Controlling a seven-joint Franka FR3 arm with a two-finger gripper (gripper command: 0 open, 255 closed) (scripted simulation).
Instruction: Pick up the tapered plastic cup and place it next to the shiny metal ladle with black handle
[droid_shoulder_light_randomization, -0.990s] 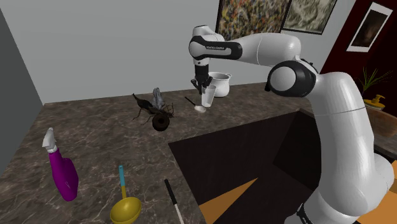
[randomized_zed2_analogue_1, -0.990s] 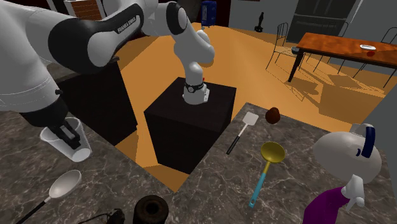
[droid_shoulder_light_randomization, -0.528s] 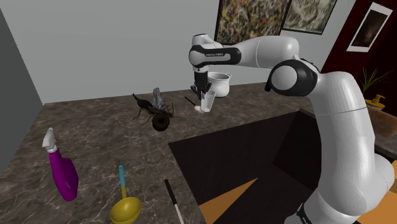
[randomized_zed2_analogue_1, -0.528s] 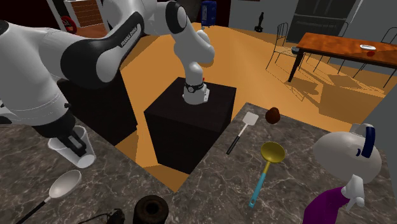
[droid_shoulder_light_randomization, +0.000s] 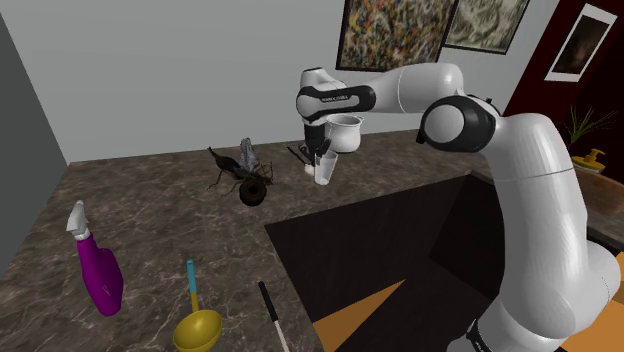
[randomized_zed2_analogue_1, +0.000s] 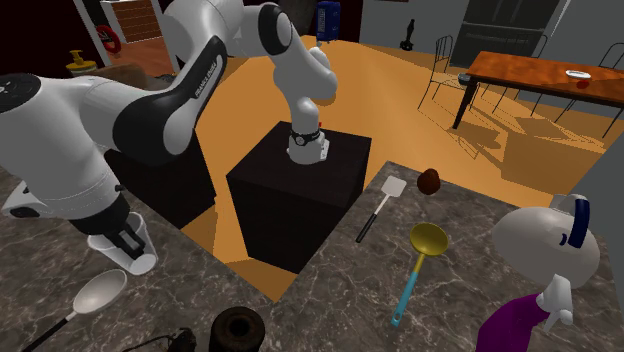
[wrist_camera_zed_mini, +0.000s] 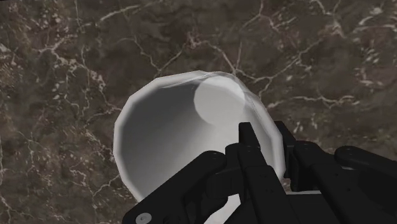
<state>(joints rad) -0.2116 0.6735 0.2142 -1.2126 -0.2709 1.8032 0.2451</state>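
Your hand (wrist_camera_zed_mini: 266, 135) is clamped on the wall of the tapered cup (wrist_camera_zed_mini: 184, 137). One black finger stands inside the rim and the other outside, so they are apart only by the thickness of the wall. This grip on the rim is why the cup hangs nearly upright under the hand, mouth up and small base toward the surface (wrist_camera_zed_mini: 63, 63). In the second exterior view the hand (randomized_zed2_analogue_1: 127, 243) holds the cup (randomized_zed2_analogue_1: 143, 256) very low over the marbled surface; I cannot tell if the base touches it already. Just beside the hand lies the shiny ladle (randomized_zed2_analogue_1: 98, 291), its bowl close to the cup and its black handle pointing away from the hand. So the cup is, I judge, at the place the task wants, and what remains is to set it down and open the fingers. Open slowly, because a light cup may tip against the ladle. A little beyond the hand, in the shoulder view, stands a white pot (droid_shoulder_light_randomization: 346, 131).
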